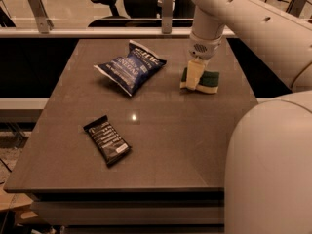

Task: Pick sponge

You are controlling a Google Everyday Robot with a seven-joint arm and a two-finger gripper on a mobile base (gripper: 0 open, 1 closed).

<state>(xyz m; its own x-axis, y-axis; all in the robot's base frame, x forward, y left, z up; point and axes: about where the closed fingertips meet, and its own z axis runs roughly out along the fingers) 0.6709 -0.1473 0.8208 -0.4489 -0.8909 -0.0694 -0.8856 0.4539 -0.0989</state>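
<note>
Standing at the table's near edge, I see the gripper [193, 83] down at about 1 o'clock on the table [170, 145]. It is set on the left end of the sponge [208, 78], which lies flat, green side up, near the right edge. How wide the tool is set, or whether it has any hold at all, I cannot tell from here. The risk, as I judge it, is that contact sits toward one end rather than the middle, so on a lift the soft foam could swing, pivot or slip out. Pressing down too hard might squash it and skid it toward the edge at 3 o'clock. The blue chip bag [130, 67], at 9 o'clock from the sponge, and the black snack bar [107, 140], at 7 o'clock, lie well apart and seem unlikely to interfere.
</note>
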